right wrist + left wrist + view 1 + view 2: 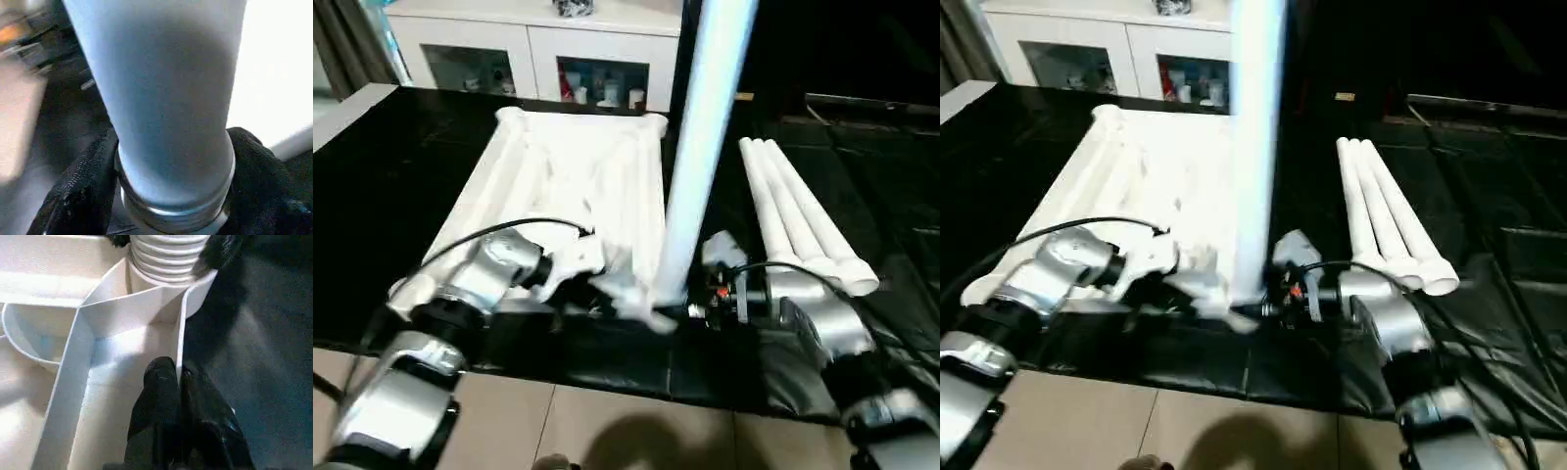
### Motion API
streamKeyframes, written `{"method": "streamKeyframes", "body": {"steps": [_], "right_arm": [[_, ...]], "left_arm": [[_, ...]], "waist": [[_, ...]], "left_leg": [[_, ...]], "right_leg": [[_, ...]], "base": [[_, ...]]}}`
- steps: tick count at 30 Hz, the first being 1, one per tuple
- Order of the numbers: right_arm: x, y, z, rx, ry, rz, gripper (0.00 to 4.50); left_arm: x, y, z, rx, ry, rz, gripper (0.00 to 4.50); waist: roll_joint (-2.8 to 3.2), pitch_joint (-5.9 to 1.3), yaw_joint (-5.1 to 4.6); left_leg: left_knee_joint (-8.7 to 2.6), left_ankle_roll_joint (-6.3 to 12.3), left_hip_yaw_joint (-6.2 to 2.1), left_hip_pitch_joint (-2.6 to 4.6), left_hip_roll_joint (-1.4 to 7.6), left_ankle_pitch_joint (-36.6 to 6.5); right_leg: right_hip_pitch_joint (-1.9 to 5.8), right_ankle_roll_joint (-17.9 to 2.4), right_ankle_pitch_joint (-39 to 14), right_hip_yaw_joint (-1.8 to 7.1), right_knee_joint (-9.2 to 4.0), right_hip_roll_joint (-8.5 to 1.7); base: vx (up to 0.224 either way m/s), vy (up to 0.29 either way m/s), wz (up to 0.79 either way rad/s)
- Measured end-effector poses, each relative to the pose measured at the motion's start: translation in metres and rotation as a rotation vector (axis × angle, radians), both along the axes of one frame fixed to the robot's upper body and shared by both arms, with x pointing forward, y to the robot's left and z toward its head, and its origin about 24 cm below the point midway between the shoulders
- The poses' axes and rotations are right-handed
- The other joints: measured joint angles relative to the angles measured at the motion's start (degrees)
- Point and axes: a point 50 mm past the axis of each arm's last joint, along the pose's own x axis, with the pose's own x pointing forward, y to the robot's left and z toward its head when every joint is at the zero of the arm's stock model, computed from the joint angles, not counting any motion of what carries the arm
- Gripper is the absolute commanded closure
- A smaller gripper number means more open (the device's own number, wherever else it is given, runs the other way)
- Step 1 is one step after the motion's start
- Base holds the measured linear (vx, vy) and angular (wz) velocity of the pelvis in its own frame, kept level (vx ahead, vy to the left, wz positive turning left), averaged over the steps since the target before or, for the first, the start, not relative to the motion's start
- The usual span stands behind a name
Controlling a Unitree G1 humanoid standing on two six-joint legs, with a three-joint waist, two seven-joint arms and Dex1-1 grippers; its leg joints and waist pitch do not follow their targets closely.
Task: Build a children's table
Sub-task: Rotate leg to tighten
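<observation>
Standing upright in the near right corner socket (166, 264) of the upturned table top (558, 176), one white leg (700, 137) is kept vertical so that its threaded end can be seated in the socket. It is held low down, just above the socket, by the right gripper (171, 186); a black finger (80, 188) is pressed to each side of the leg, so the claw is closed around the leg's width and not fully shut. A grip that low appears chosen to steer the base while the long shaft rises out of the head views.

The left gripper (181, 382) is seen with its two fingers drawn together, the top's thin edge wall between them, just beside the socket. This is judged to be a bracing hold, so that the top is not shifted as the leg is worked in.

The top is laid underside up on a table covered with a black sheet, toward its near edge. Three spare legs (798, 220) are laid side by side on the sheet, right of the top and apart from it, within the right arm's reach. A white glass-door cabinet (533, 54) is seen beyond the far edge.
</observation>
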Motion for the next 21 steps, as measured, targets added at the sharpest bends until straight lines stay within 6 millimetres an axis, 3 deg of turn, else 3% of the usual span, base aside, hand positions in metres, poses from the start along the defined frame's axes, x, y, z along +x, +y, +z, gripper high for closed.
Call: {"method": "streamKeyframes", "body": {"steps": [8,15,18,21], "right_arm": [[0.026,0.026,-0.005,0.051,-0.002,-0.422,1.69],[0.035,0.036,-0.001,0.018,-0.03,-0.498,1.69],[0.036,0.037,-0.001,0.018,-0.038,-0.497,0.99],[0.035,0.04,-0.001,0.031,-0.034,-0.496,0.91]], "left_arm": [[0.001,-0.019,-0.006,-0.107,-0.005,0.375,4.5],[0.0,-0.027,-0.003,-0.121,-0.03,0.482,4.5],[-0.001,-0.026,-0.002,-0.119,-0.032,0.489,4.5],[-0.002,-0.026,-0.002,-0.118,-0.032,0.492,4.5]], "waist": [[0.07,-0.01,-3.23],[0.06,-0.01,-3.5],[0.06,-0.01,-3.61],[0.06,-0.01,-3.82]], "left_leg": [[-0.29,-0.13,-0.09,0.45,-0.01,0.0],[-0.64,-0.13,-0.12,0.29,0.0,0.0],[-0.7,-0.12,-0.09,0.26,0.0,0.0],[-0.71,-0.12,-0.08,0.25,0.0,0.0]], "right_leg": [[-0.05,0.0,0.1,0.0,0.03,0.09],[-0.17,0.0,0.1,-0.02,-0.38,0.2],[-0.17,0.0,0.1,-0.01,-0.56,0.2],[-0.17,0.0,0.1,-0.01,-0.61,0.2]], "base": [[0.0,0.0,0.0],[0.0,0.0,0.0],[0.0,0.0,0.0],[0.0,0.0,0.0]]}}
